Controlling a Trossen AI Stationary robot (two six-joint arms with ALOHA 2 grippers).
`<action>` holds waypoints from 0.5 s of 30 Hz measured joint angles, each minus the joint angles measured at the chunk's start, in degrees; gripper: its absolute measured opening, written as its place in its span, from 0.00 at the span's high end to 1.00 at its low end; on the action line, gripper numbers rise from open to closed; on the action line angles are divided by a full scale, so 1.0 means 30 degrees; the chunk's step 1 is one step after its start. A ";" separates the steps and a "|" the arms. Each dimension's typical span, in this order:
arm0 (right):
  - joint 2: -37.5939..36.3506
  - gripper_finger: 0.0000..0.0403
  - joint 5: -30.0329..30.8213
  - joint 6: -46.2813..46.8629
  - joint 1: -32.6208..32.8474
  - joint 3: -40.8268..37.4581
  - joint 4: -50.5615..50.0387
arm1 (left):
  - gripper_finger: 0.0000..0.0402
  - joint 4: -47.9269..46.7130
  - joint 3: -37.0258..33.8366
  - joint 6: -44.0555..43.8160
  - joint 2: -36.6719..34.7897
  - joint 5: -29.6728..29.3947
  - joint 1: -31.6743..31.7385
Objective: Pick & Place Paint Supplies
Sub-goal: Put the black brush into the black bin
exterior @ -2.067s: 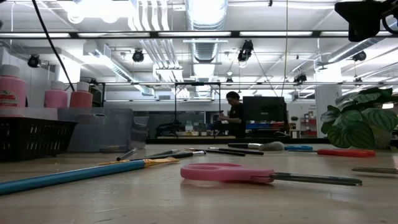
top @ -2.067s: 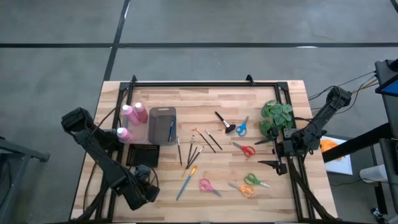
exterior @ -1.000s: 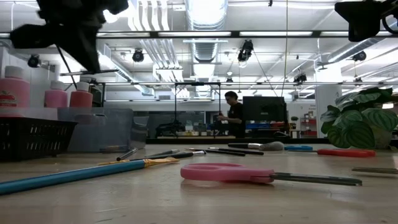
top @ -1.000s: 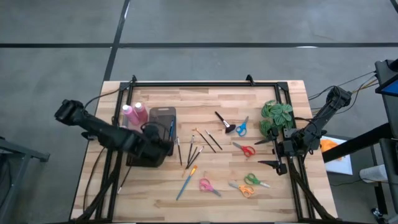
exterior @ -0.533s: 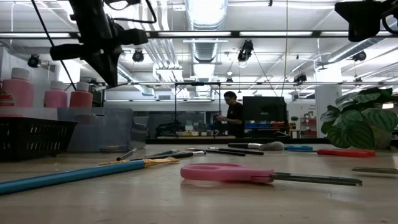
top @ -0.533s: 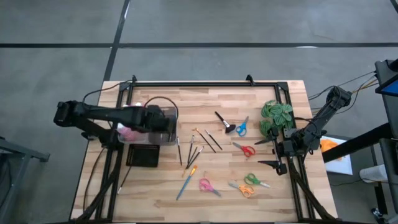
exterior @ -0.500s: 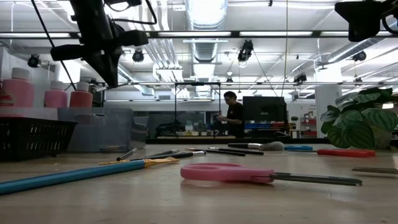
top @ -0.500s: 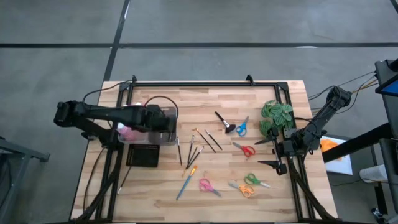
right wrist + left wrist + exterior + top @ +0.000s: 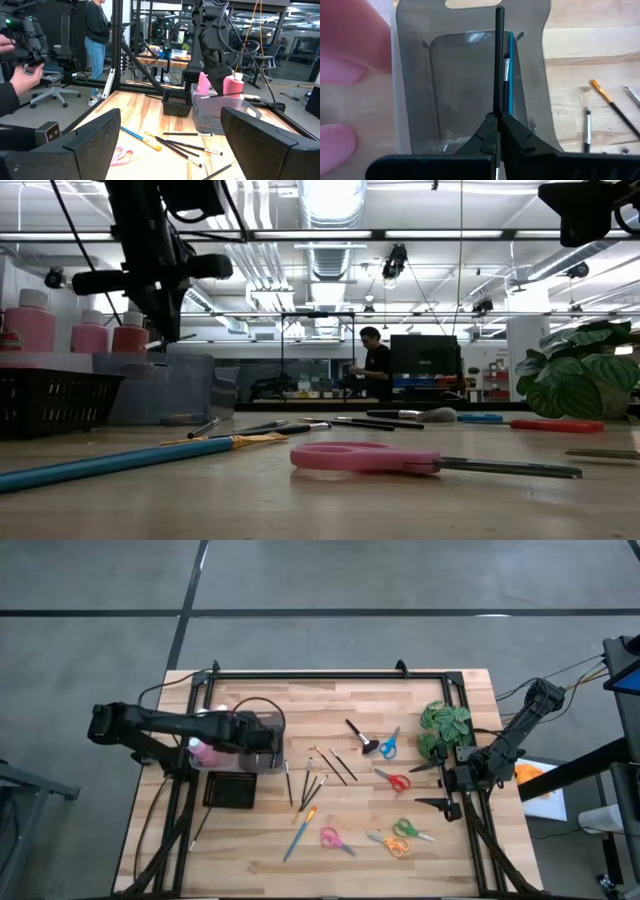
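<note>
A wooden table [image 9: 330, 700] carries it all. A grey bin [image 9: 262, 730] sits toward its left side, pink bottles [image 9: 203, 752] just left of it and a black basket [image 9: 230, 790] just in front. Right of the bin lie loose brushes [image 9: 318, 778] and a stubby brush [image 9: 360, 737]; further right, several scissors [image 9: 392, 780] and a plant [image 9: 444, 728].

pale wood-plank table [image 9: 420, 860], translucent smoky plastic bin [image 9: 420, 100]
</note>
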 joint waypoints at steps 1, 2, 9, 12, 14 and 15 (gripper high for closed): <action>0.0000 0.15 0.0000 0.0024 -0.0005 -0.0004 0.0000 | 0.98 0.0132 -0.0183 -0.0001 0.0000 0.0028 0.0000; 0.0000 0.15 0.0000 0.0029 0.0000 -0.0004 0.0000 | 0.98 0.0279 -0.0352 -0.0006 0.0000 0.0108 0.0016; 0.0000 0.15 0.0000 0.0014 0.0001 -0.0001 0.0000 | 0.98 0.1872 -0.1821 -0.0055 0.0000 0.1193 0.0233; 0.0000 0.15 0.0000 -0.0006 -0.0006 -0.0004 0.0000 | 0.98 0.1895 -0.2175 -0.0049 0.0000 0.1434 0.0458; 0.0000 0.15 0.0000 0.0029 0.0001 -0.0004 0.0000 | 0.98 0.1878 -0.2218 -0.0048 0.0000 0.1518 0.0554; 0.0000 0.15 0.0000 0.0014 -0.0005 -0.0004 0.0000 | 0.98 0.1892 -0.2218 -0.0048 0.0000 0.1555 0.0554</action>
